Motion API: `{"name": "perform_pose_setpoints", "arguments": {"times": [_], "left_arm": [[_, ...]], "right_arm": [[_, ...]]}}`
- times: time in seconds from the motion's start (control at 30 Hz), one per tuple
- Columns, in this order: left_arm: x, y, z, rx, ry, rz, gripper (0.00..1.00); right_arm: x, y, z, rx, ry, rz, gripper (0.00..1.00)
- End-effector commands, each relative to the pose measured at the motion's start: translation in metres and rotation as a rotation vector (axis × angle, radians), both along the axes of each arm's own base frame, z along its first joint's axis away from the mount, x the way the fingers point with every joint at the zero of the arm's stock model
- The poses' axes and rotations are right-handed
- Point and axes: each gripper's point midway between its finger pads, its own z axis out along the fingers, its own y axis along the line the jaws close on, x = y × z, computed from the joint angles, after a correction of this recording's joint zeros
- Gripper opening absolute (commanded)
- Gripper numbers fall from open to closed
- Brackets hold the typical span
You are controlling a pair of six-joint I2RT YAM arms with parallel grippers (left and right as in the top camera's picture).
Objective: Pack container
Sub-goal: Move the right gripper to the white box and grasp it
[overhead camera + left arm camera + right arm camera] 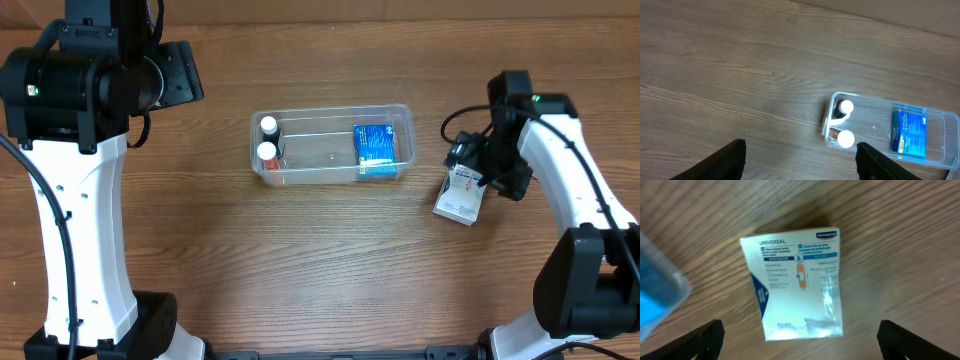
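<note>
Right end effector [800, 336] is hanging over a white cardboard box [795, 280] with its two dark fingers spread wide, one on each side of the box and not touching it. Left end effector [800, 159] is also spread and is gripping nothing, hovering high above the bare wood. The box is rectangular, with small blue print and the word UNIVERSAL on its face, and it is lying flat. The tabletop [300, 260] is showing a brown wood grain with long streaks. The container [320, 150], a clear plastic tub with rounded corners and a rim, is lying near the middle of the tabletop, on the left of the right end effector and close to it. Inside it two small white-capped bottles [267, 138] are standing at the left end and a blue packet [375, 150] is lying at the right end.
</note>
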Motion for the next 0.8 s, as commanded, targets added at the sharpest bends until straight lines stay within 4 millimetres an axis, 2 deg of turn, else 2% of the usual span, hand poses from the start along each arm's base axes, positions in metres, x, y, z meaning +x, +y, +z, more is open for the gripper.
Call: {"name": "perform_pose_setpoints", "arguments": {"times": [0.0,0.13,0.3,0.77], "left_arm": [[0.002,-0.001,-0.001,-0.001,0.003,-0.003,0.72],[0.002,-0.001,-0.001,-0.001,0.003,-0.003,0.72],[0.002,-0.001,-0.001,-0.001,0.003,-0.003,0.72],[0.000,0.000,-0.003,0.001,0.013,-0.002,0.72]], "right_arm": [[-0.007,0.004,-0.024,0.021,0.003,0.012,1.00],[-0.008,0.005,-0.041,0.023,-0.011,0.041,1.00],[-0.003,0.005,-0.043,0.023,-0.033,0.102,1.00],[-0.004,0.005,-0.058,0.025,0.005,0.104,1.00]]}}
